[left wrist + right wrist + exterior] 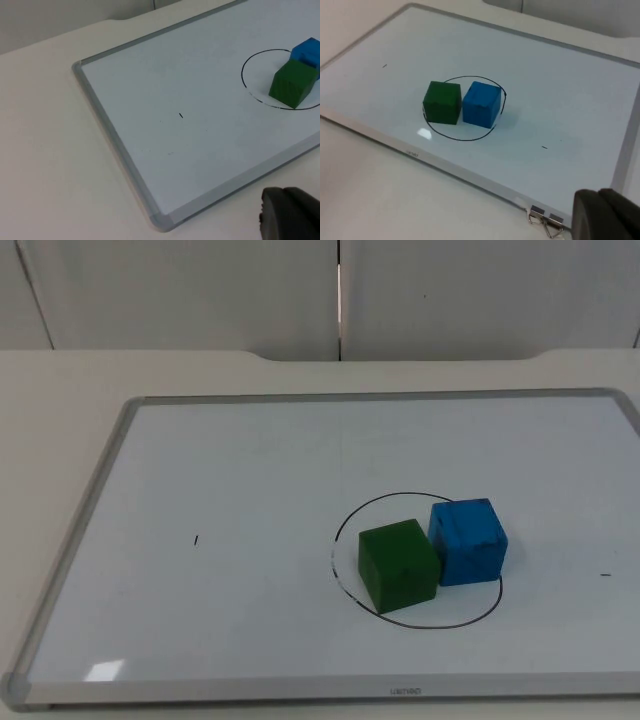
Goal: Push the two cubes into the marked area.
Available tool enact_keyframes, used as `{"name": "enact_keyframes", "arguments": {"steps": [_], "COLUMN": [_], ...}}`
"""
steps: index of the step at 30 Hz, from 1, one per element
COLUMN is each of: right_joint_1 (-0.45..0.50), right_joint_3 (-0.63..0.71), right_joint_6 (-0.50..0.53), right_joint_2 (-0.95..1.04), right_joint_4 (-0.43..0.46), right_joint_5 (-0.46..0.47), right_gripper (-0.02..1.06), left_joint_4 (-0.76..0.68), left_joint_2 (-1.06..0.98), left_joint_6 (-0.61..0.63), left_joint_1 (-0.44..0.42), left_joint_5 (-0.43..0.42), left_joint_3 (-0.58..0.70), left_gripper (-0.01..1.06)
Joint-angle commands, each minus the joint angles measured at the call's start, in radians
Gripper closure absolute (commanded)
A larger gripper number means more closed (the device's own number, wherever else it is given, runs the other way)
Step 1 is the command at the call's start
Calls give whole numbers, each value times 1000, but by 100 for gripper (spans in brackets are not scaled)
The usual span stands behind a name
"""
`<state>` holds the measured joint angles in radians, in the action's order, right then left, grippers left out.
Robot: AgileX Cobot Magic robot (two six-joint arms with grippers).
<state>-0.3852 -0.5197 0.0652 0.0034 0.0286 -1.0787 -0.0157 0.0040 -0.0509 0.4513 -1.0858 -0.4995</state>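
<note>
While held above the bare table, off the whiteboard's rounded corner: left gripper, raised and looking down slantwise across the board. Pressed together. Waits, touching nothing. Well apart from it, across the board: drawn circle, with the cubes inside.

Farther right, likewise raised off the board's edge and tilted down toward it: right gripper. Pressed together too. Moves slowly, touching nothing. Just beside it, clipped to the frame: two metal binder clips. Ahead of it, well apart: the same circle and cubes.

Inside the circle, one green cube, fully within the line. Touching its side, one blue cube, also within, its outer side right at the line. Both upright and flat on the board.

Count: two cubes, one of each colour; one circle; one whiteboard; two clips; two short pen marks, one toward the left gripper's side, one toward the right gripper's side.
</note>
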Motion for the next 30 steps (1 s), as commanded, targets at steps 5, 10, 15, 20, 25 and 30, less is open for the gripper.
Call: {"name": "enact_keyframes", "arguments": {"steps": [5, 10, 15, 20, 25, 30], "right_joint_1": [4, 4, 4, 4, 4, 4], "right_joint_3": [5, 5, 5, 5, 5, 5], "right_joint_6": [-52, -52, -52, -52, -53, -57], "right_joint_2": [-3, -3, -3, -3, -3, -3], "right_joint_4": [-42, -42, -42, -42, -42, -45], "right_joint_5": [-2, -2, -2, -2, -2, -2], "right_gripper": [104, 104, 104, 104, 84, 32], "left_joint_4": [10, 10, 10, 10, 10, 10], "left_joint_2": [-4, -4, -4, -4, -4, -4], "left_joint_6": [7, 7, 7, 7, 7, 7], "left_joint_1": [-3, -3, -3, -3, -3, -3], "left_joint_5": [11, 11, 11, 11, 11, 11], "left_joint_3": [4, 4, 4, 4, 4, 4], "left_gripper": [105, 105, 105, 105, 105, 105]}}
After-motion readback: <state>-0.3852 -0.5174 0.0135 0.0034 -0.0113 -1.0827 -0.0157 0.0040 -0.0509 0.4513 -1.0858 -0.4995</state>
